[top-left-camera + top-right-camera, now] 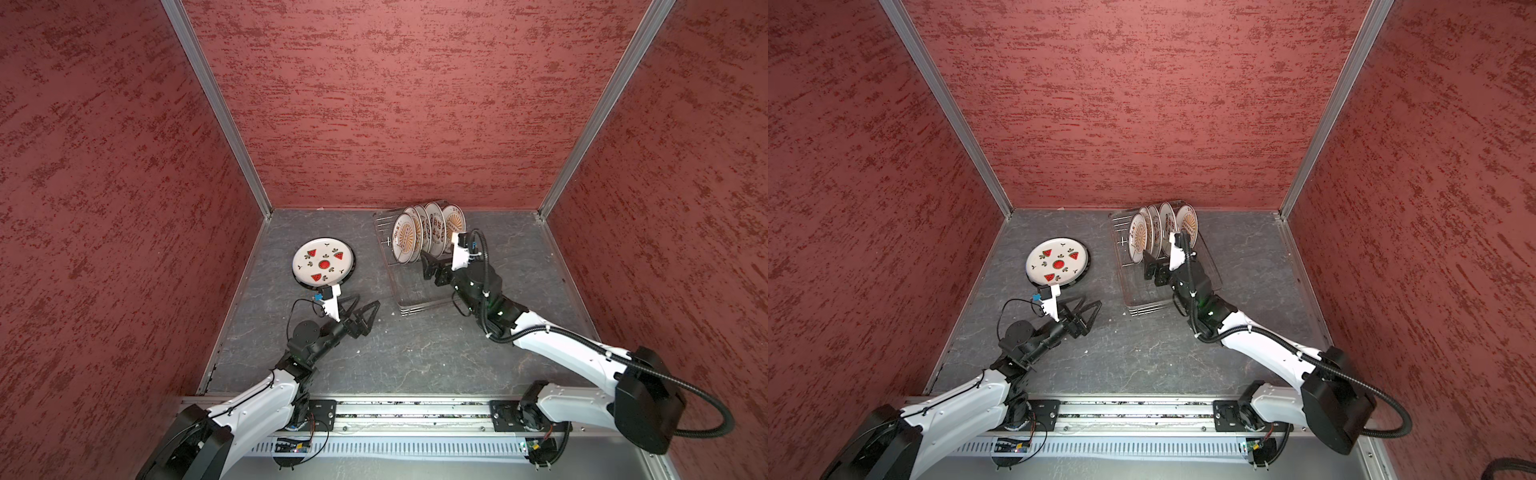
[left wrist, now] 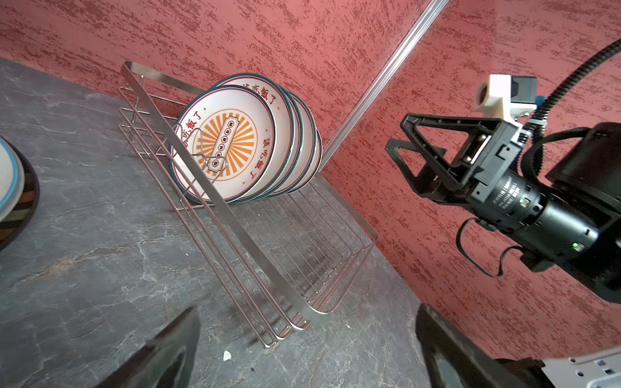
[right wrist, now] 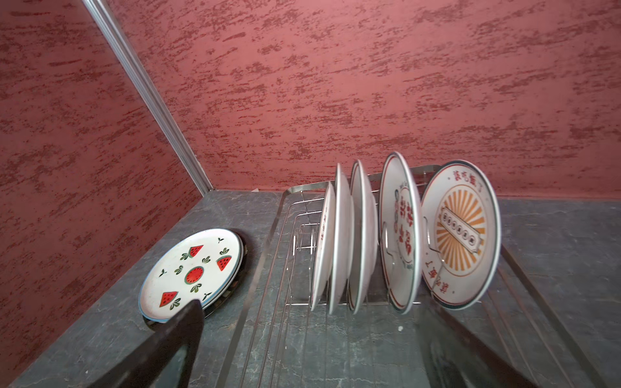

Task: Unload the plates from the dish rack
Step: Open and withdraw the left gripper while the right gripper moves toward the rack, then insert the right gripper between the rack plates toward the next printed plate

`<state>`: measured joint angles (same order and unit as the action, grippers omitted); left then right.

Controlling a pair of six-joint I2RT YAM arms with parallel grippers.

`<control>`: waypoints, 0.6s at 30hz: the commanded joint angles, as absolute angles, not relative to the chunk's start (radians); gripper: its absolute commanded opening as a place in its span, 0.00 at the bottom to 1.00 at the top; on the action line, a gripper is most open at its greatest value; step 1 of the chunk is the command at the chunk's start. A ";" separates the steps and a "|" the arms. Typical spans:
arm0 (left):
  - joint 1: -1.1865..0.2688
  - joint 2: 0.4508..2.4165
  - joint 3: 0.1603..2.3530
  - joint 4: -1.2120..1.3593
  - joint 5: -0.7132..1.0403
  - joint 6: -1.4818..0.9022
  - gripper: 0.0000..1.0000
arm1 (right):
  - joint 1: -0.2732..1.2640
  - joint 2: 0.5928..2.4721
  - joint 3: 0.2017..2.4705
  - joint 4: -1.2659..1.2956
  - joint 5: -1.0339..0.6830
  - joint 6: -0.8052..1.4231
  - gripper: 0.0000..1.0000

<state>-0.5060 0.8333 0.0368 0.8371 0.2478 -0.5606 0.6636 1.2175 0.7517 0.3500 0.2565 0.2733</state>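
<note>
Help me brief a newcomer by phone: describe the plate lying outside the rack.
Find the dish rack by the back wall, then look left of it in a top view, on the grey table. One plate lies flat there, face up. Unlike the standing plates in the rack, it shows red watermelon slices.

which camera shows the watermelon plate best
The right wrist view: the watermelon plate is large, its pattern sharp. Both top views show it nearly whole but small; the left wrist view catches only an edge.
</note>
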 commanded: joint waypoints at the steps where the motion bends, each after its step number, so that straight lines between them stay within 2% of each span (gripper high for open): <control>1: -0.526 0.776 0.068 0.770 0.286 -0.533 0.99 | 0.599 1.205 0.765 0.278 0.144 0.297 0.99; 4: -0.528 0.709 0.067 0.698 0.265 -0.524 0.99 | 0.566 1.232 0.809 0.238 0.112 0.292 0.98; 6: -0.528 0.667 0.037 0.710 0.241 -0.523 0.99 | 0.555 1.259 0.841 0.225 0.093 0.281 0.94; 9: -0.528 0.606 0.000 0.754 0.272 -0.505 0.99 | 0.542 1.313 0.897 0.195 0.089 0.278 0.92; 12: -0.528 0.552 0.029 0.661 0.304 -0.478 0.99 | 0.529 1.380 0.961 0.171 0.079 0.273 0.89; 14: -0.529 0.534 0.037 0.629 0.305 -0.471 0.99 | 0.525 1.426 1.007 0.151 0.086 0.274 0.83; 18: -0.530 0.558 0.036 0.652 0.314 -0.482 1.00 | 0.520 1.533 1.108 0.090 0.104 0.279 0.63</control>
<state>-0.5232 0.5453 0.0189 0.6720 0.2905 -0.5018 0.5282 1.4868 1.0504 0.1532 0.1116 0.2802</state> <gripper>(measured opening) 0.994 0.646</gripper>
